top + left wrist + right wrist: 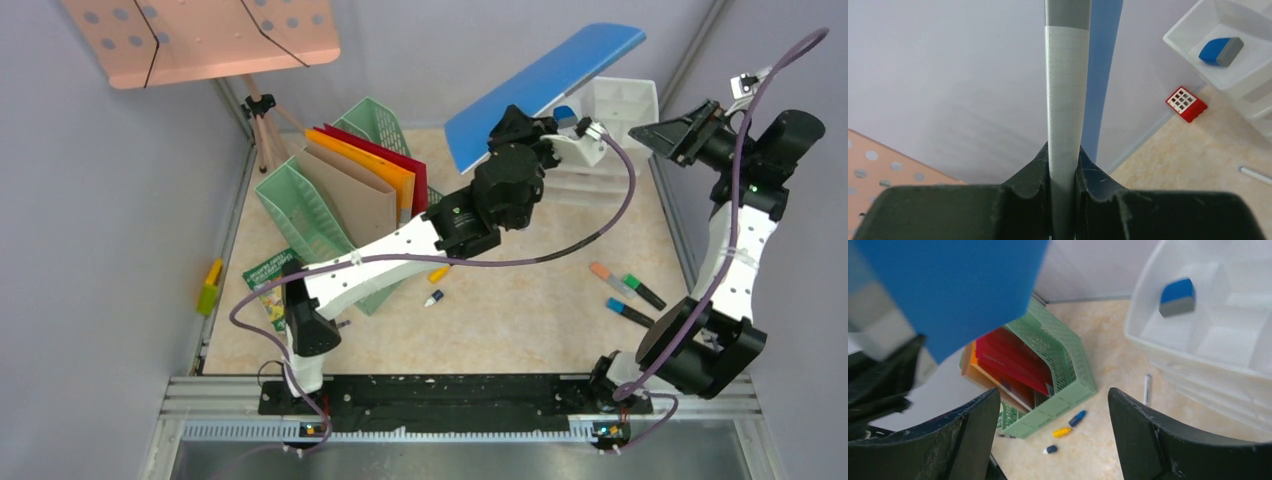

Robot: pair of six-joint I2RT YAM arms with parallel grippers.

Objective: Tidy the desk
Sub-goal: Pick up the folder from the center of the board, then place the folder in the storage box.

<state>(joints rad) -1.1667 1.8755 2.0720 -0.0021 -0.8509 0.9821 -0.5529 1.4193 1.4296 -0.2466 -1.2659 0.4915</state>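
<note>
No legible text or labels

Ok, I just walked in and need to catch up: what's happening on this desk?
The left gripper is clamped on a blue folder, holding it up over the desk. The right gripper hangs open near the white organizer, holding nothing. A green file rack holds other folders; markers lie loose.

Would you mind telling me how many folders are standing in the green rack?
3: a brown folder leftmost, an orange folder beside it, and a red folder rightmost. Others may be hidden between them.
</note>
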